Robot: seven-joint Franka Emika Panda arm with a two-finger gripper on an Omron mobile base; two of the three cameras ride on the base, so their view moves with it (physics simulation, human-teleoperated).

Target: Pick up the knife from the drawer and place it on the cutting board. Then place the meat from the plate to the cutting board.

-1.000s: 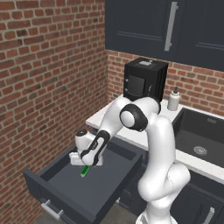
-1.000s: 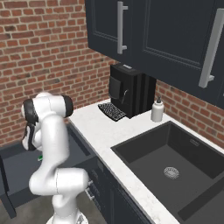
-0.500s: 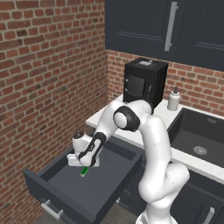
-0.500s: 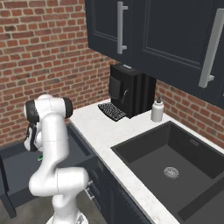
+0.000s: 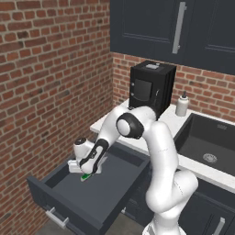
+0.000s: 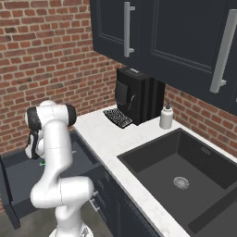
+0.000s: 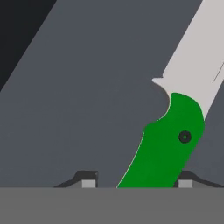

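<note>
Low in drawer [image 5: 69, 202], knife [image 7: 168, 140] handle lies between tool [image 7: 136, 178] tips.

Black coffee machine [image 5: 151, 87] on white counter [image 6: 121, 144]; soap bottle [image 6: 166, 116] beside sink [image 6: 185, 173].

Your green-handled knife [image 7: 168, 140] lies flat in the open dark drawer [image 5: 69, 193], between the gripper [image 7: 136, 181] fingertips; black coffee machine [image 5: 151, 87] on the counter behind.
</note>
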